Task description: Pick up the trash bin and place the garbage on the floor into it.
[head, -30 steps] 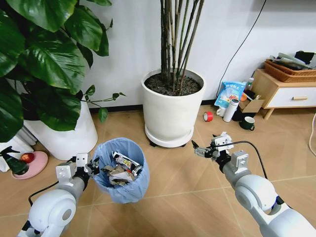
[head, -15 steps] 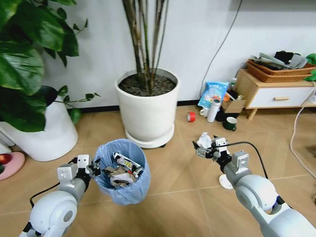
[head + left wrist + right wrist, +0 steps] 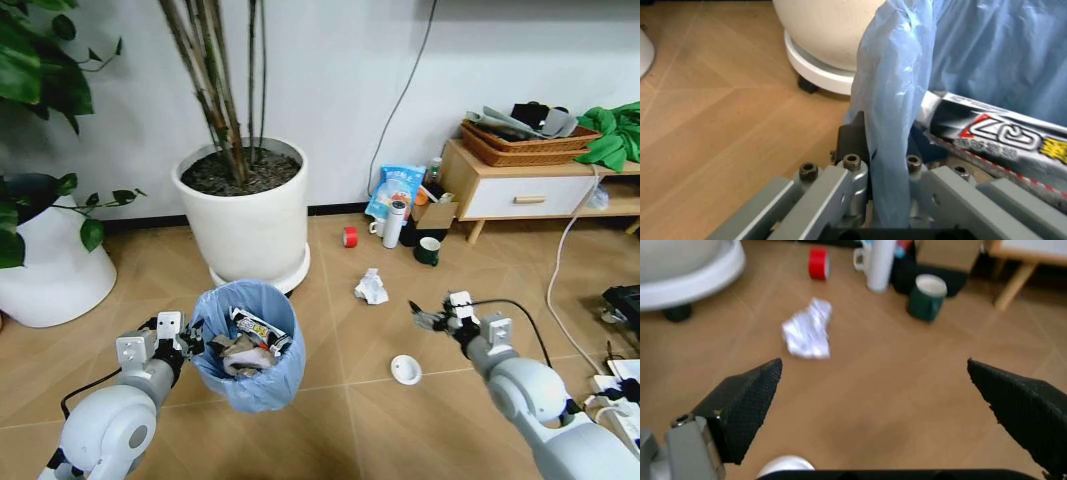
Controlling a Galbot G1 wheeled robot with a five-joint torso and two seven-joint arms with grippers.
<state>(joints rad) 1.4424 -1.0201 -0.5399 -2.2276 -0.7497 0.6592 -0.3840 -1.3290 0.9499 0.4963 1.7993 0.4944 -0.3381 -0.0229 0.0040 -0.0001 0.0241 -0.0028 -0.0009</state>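
The trash bin [image 3: 246,350], lined with a crinkly light blue bag, hangs low in front of me with litter inside, including a printed tube [image 3: 993,132]. My left gripper [image 3: 189,339] is shut on the bin's rim; in the left wrist view the bag's edge [image 3: 890,125] is pinched in my left gripper [image 3: 888,172]. On the floor [image 3: 330,420] lie a crumpled white paper wad [image 3: 371,287] [image 3: 808,335] and a small white disc [image 3: 406,369] [image 3: 783,467]. My right gripper [image 3: 430,319] [image 3: 873,365] hovers open and empty above the floor, right of both.
A big white plant pot [image 3: 245,225] stands behind the bin, another [image 3: 50,275] at the far left. By the wall sit a red tape roll [image 3: 350,236], white bottle [image 3: 393,224] and dark mug [image 3: 428,250]. A wooden cabinet [image 3: 530,190] and cables [image 3: 615,380] are at the right.
The whole view has swung to the right, bringing the paper wad and white disc into sight. The left gripper still holds the bin's rim; the right gripper stays open.
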